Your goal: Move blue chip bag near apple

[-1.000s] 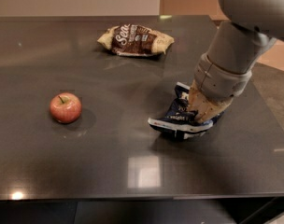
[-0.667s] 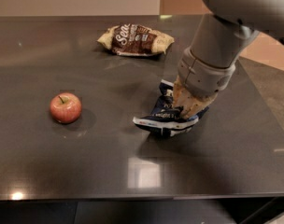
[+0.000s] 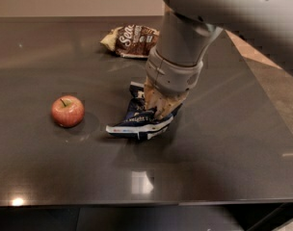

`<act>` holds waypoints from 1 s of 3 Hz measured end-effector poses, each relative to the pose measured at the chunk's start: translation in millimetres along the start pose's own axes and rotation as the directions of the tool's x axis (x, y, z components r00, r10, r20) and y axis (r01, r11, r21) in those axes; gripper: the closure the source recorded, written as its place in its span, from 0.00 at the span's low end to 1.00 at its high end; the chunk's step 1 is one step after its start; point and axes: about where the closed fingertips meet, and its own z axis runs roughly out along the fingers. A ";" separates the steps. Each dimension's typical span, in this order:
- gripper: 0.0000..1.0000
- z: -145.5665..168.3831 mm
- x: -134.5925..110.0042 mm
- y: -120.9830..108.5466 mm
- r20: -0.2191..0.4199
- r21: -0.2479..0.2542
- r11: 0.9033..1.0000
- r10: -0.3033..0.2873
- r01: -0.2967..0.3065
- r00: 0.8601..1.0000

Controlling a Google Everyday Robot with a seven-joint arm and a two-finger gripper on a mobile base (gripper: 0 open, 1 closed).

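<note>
The blue chip bag is dark navy with pale edges, crumpled, near the middle of the dark table. My gripper comes down from the upper right and is shut on the bag's right part, holding it at or just above the table top. The apple is small, round and red, and sits on the table to the left of the bag, a short gap away from its left edge.
A brown and tan snack bag lies at the back of the table, behind my arm. The table's front edge runs along the bottom, its right edge slants at the right.
My gripper has carried the blue chip bag leftward across the table, and the gap to the apple has shrunk. The apple and the brown bag have not moved.
</note>
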 end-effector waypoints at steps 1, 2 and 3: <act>1.00 6.6 -8.2 -22.4 -0.006 -0.002 0.998 -0.058 0.058 0.998; 1.00 10.2 -10.2 -41.5 -0.005 0.001 0.996 -0.088 0.088 0.996; 1.00 15.9 -12.8 -58.9 -0.002 0.002 0.994 -0.113 0.113 0.994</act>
